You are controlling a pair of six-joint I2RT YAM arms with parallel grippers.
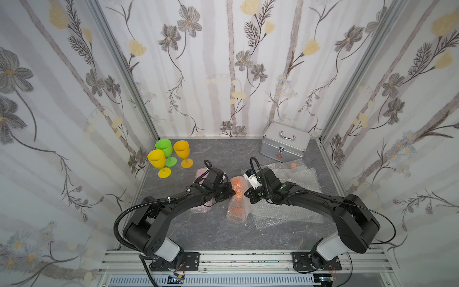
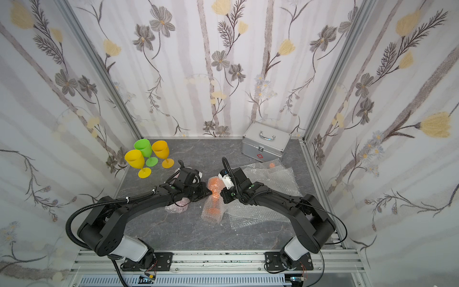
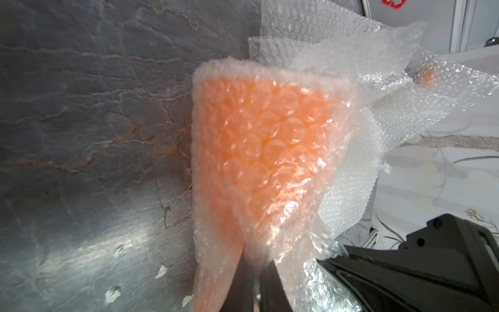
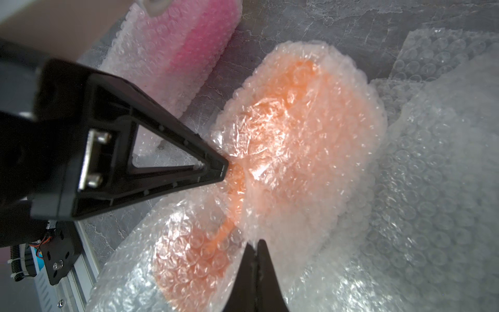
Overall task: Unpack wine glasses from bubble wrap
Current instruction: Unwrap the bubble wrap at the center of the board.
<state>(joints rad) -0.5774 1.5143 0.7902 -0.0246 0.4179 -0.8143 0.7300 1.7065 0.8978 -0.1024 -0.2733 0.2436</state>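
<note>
An orange wine glass lies mid-table inside a tube of bubble wrap, bowl away from the arms, foot towards them. My left gripper is shut, pinching the wrap at the stem from the left. Opposite it, my right gripper is shut on the wrap from the right. A pink wine glass, still wrapped, lies partly under my left arm. Green, yellow and amber wine glasses stand bare at the back left.
Flat, crinkled bubble wrap sheets cover the table under and beyond my right arm. An orange cap shows through the far sheet. A silver metal case stands at the back right. Patterned walls close three sides.
</note>
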